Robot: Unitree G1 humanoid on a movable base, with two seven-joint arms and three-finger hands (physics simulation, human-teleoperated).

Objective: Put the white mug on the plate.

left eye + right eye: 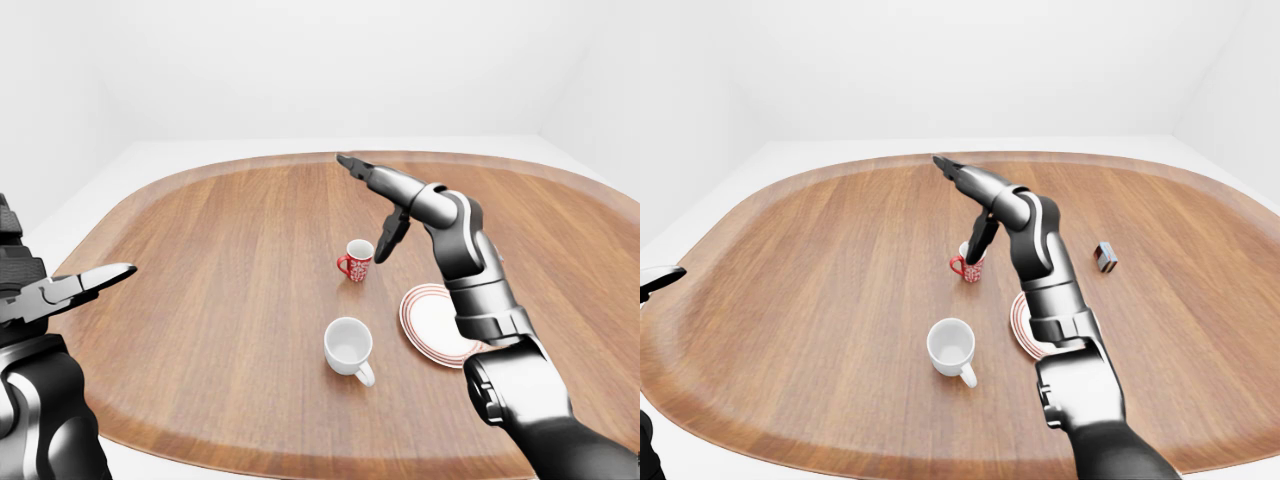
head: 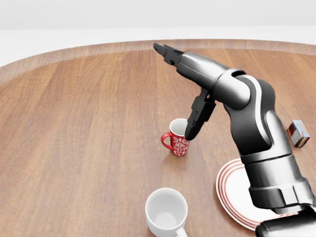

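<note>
White mug not yet touched, right arm raised over the table

In the head view the white mug [image 2: 166,211] stands upright and empty at about 6 o'clock on the table [image 2: 89,128], handle toward the bottom edge, apart from the plate [image 2: 234,190] at its 3 o'clock; nothing lies on the plate, so the grasp, carry and placing are all left to do. The right hand [image 2: 183,84] hangs high, its fingers spread wide and holding nothing, one finger pointing down just by the red mug [image 2: 177,138] at 12 o'clock of the white one. The left hand [image 1: 70,288] hovers off the table's left edge, fingers apart and empty. A small box [image 2: 298,133] sits at 3 o'clock
</note>
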